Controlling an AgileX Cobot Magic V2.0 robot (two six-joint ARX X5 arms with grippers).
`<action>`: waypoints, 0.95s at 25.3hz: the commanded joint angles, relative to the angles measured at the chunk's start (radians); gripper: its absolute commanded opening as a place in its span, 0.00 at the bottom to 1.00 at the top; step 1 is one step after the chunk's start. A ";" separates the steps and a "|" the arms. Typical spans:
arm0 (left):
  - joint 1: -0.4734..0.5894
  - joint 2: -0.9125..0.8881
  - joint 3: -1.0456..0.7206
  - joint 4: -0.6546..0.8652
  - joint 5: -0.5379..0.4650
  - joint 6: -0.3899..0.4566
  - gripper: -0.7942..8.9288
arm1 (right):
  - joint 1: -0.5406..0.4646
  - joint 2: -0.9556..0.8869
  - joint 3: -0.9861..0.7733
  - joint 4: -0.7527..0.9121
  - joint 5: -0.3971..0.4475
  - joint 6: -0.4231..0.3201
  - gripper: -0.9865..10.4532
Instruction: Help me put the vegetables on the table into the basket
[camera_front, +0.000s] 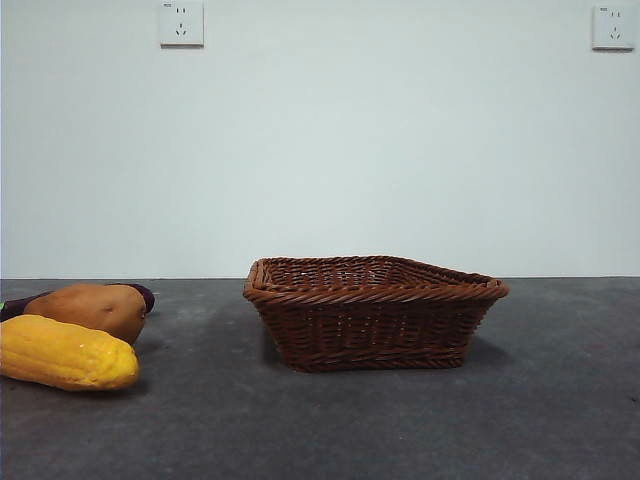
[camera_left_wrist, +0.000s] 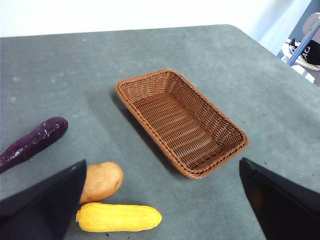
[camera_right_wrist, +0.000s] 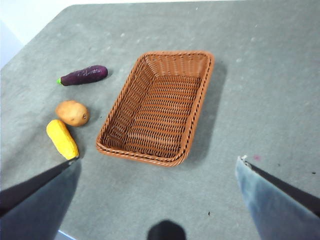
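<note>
A grey speckled worktop (camera_front: 400, 420) meets a white wall (camera_front: 380, 150) bearing two sockets (camera_front: 181, 22). The wicker basket (camera_front: 372, 312) holds nothing; corn (camera_front: 66, 352), potato (camera_front: 92, 307) and eggplant (camera_left_wrist: 33, 142) lie beside it. Both sets of fingers (camera_left_wrist: 50, 205) (camera_right_wrist: 40, 200) hover spread wide.

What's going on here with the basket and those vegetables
Nothing is being handled yet. The corn cob, the potato-like tuber and the eggplant all lie on the table beside the basket, which holds nothing. The left gripper and the right gripper both hang above the scene, jaws open.
</note>
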 joint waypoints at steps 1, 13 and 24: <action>-0.003 0.018 0.005 0.005 -0.004 0.004 0.77 | 0.002 0.039 0.005 0.020 -0.006 0.004 0.67; -0.003 0.190 0.005 0.007 0.005 -0.022 0.77 | 0.113 0.630 0.165 0.212 0.050 0.072 0.66; -0.003 0.230 0.005 0.035 0.003 -0.021 0.77 | 0.292 1.124 0.397 0.287 0.255 0.075 0.66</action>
